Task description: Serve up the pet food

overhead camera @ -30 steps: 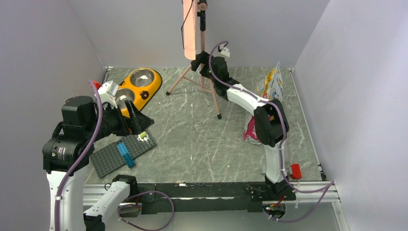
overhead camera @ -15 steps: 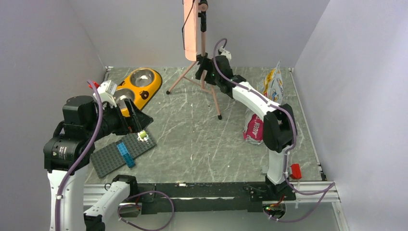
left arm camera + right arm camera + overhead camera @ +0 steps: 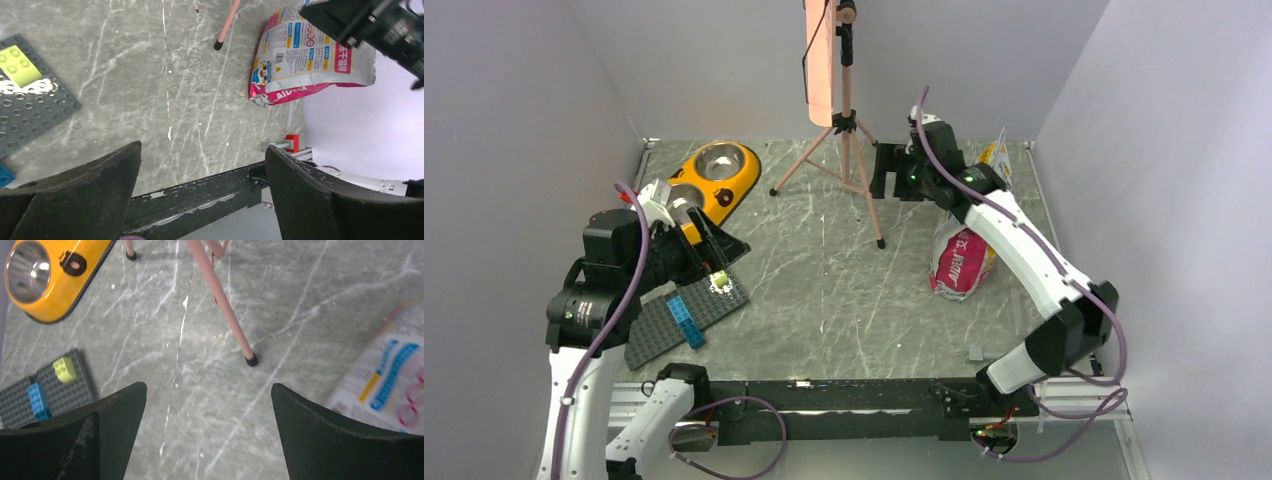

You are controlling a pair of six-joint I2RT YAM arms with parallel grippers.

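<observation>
No pet food shows; no kibble is in view. The printed bag [image 3: 961, 262] lies right of centre on the table, pink bottom toward me; it also shows in the left wrist view [image 3: 310, 55] and at the right edge of the right wrist view [image 3: 395, 375]. The yellow double dish [image 3: 724, 195] with steel bowls sits at the back left, with one bowl [image 3: 27, 271] in the right wrist view. My right gripper [image 3: 882, 171] [image 3: 208, 386] is open and empty, held high beside the tripod, left of the bag's top. My left gripper [image 3: 719, 245] [image 3: 202, 147] is open and empty, near the dish.
A pink tripod [image 3: 844, 150] with a lamp stands at the back centre, one foot [image 3: 251, 360] on the table below my right gripper. A grey baseplate [image 3: 659, 325] with a blue and a green brick lies at the front left. Walls close in on three sides.
My right arm has swung right, away from the tripod pole toward the bag, its elbow dropping to the front right. My left arm has lowered slightly. Both grippers stay open.
</observation>
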